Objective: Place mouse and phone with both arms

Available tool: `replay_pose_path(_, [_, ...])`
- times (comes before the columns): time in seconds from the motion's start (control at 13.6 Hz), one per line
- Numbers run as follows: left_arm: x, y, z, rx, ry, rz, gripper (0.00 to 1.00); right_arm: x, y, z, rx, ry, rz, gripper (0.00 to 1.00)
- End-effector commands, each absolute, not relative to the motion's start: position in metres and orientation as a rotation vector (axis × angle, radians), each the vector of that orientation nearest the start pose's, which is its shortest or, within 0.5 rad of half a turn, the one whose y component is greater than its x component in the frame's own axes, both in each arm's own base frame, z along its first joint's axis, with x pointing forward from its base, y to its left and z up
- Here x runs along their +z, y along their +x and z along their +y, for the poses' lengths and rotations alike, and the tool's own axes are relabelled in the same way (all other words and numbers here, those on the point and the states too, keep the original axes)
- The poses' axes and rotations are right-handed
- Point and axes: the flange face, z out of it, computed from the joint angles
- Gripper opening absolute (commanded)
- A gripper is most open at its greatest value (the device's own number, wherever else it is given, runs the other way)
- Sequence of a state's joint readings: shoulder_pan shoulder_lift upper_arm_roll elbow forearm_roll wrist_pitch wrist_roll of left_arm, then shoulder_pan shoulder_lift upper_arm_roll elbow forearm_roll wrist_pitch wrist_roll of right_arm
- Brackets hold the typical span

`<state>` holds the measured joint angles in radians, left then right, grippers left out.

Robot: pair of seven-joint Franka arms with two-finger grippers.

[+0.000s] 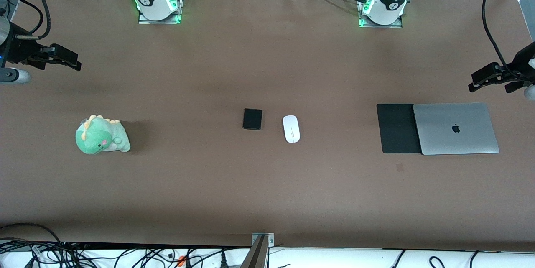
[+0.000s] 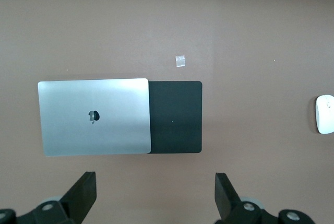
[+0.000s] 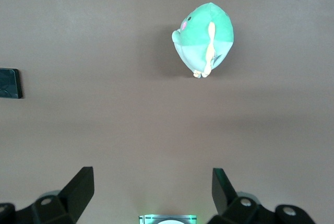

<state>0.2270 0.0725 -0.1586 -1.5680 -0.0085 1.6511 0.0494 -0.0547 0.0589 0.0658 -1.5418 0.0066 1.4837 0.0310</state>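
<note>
The white oval mouse (image 1: 291,128) lies at the table's middle, beside the small black phone (image 1: 253,118), which lies toward the right arm's end. The mouse shows at the edge of the left wrist view (image 2: 325,114); the phone shows at the edge of the right wrist view (image 3: 10,83). My left gripper (image 1: 491,76) hangs open and empty high over the left arm's end of the table, near the laptop. My right gripper (image 1: 62,58) hangs open and empty high over the right arm's end. Both arms wait.
A closed silver laptop (image 1: 456,128) lies partly on a large black mat (image 1: 397,128) toward the left arm's end. A green plush dinosaur (image 1: 101,135) sits toward the right arm's end. A small scrap of tape (image 2: 180,61) lies near the mat.
</note>
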Motion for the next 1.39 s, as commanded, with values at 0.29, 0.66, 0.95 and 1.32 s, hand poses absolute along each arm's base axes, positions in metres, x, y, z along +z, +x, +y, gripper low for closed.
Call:
replay_pose_path(0.29, [0.598, 0.583, 0.043, -0.036, -3.149, 0.002, 1.00, 0.602, 0.560, 0.016, 0.185, -3.114, 0.003, 1.00])
replay_pose_path(0.66, [0.598, 0.583, 0.044, -0.039, -3.149, -0.001, 1.00, 0.602, 0.560, 0.016, 0.185, -3.111, 0.003, 1.00])
replay_pose_path(0.95, [0.597, 0.583, 0.043, -0.032, -3.150, 0.007, 1.00, 0.603, 0.561, 0.022, 0.176, -3.113, -0.013, 1.00])
replay_pose_path(1.32, [0.596, 0.583, 0.043, -0.027, -3.150, 0.009, 1.00, 0.602, 0.561, 0.022, 0.180, -3.112, -0.013, 1.00])
